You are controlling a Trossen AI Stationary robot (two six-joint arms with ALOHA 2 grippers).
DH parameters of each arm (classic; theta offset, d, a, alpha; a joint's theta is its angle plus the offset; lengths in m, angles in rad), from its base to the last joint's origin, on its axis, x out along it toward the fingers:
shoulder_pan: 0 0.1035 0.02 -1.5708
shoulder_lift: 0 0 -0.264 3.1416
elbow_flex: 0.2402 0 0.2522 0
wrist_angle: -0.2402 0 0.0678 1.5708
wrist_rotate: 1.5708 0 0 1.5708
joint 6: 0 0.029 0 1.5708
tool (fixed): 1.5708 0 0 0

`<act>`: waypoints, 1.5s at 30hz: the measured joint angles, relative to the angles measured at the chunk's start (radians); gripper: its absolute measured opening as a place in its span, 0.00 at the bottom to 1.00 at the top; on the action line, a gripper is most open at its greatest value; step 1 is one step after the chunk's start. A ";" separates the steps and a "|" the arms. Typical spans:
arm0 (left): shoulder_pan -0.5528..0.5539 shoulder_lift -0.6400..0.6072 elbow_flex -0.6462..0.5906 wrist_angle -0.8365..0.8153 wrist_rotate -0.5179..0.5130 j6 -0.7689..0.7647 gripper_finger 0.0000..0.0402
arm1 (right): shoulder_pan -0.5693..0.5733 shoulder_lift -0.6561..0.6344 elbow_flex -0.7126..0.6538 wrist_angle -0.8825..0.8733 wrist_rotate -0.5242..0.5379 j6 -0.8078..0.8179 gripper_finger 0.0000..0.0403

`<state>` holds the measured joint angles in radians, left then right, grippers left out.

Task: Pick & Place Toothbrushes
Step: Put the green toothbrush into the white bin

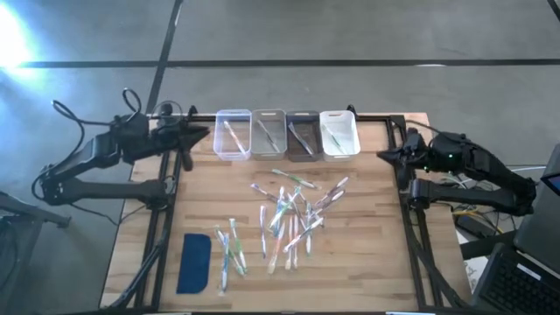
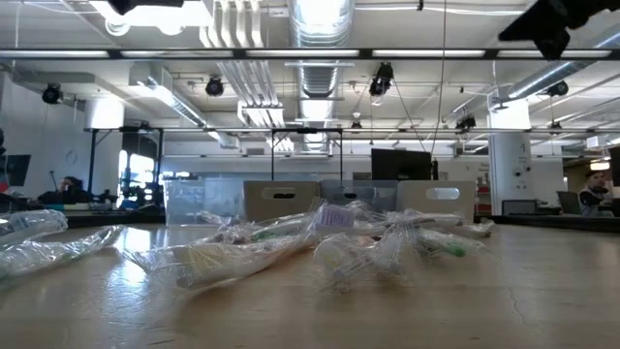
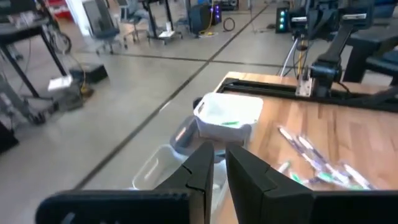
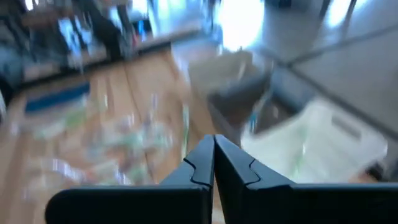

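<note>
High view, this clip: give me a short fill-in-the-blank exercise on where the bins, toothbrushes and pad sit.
1. The row of bins along the table's far edge counts ____ bins.
2. The flat dark-blue pad lies near the table's front ____ corner, on the left arm's side.
3. Most toothbrushes lie loose on the ____ tabletop, in front of the bins.
4. The left tool hovers beside the ____ bin at the row's left end.

Missing words: four; left; wooden; clear

Table (image 1: 350,262) seen from straight overhead, crossed level at tabletop height, bins (image 1: 286,134) shared by both wrist views and overhead.
</note>
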<state>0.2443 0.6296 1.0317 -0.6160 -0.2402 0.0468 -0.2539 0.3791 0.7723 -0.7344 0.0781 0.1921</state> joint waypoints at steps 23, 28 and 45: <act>0.001 -0.006 -0.006 -0.055 -0.013 -0.020 0.12 | 0.000 0.083 0.102 0.767 0.019 -0.177 0.02; 0.001 -0.006 -0.006 -0.055 -0.013 -0.021 0.12 | 0.000 0.157 0.209 0.673 0.020 -0.248 0.02; 0.001 -0.006 -0.006 -0.055 -0.013 -0.021 0.12 | 0.000 0.482 0.520 0.054 0.032 -0.037 0.02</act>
<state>0.2451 0.6239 1.0256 -0.6708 -0.2531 0.0257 -0.2543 0.8613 1.2921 -0.6808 0.1098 0.1551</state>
